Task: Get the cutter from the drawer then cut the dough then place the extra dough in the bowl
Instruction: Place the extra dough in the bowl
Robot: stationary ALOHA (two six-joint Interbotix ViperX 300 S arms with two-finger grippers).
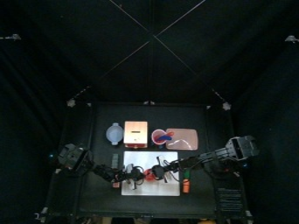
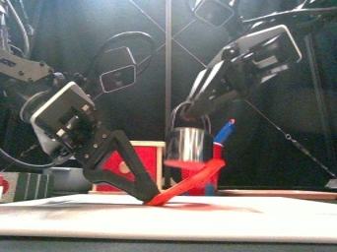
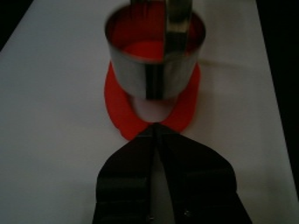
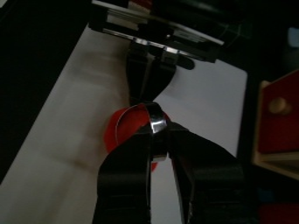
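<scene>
Both clamped: left claw [image 3: 156, 130] at rim of dough ring [image 3: 118, 103], right claw [image 4: 152, 123] on handle of cutter [image 3: 140, 61].

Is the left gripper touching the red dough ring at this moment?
Touching. The left wrist view shows the left gripper with its jaws pinched shut on the rim of the red dough ring, beside the metal cutter.

Small black table [image 1: 84, 122] enclosed in a booth of black curtains. The back curtain [image 1: 149, 44] fills the upper half of the top view, and side curtains [image 1: 26, 131] hang beyond the table's left and right edges. Lighting is dim, and the curtains appear almost uniformly black.
</scene>
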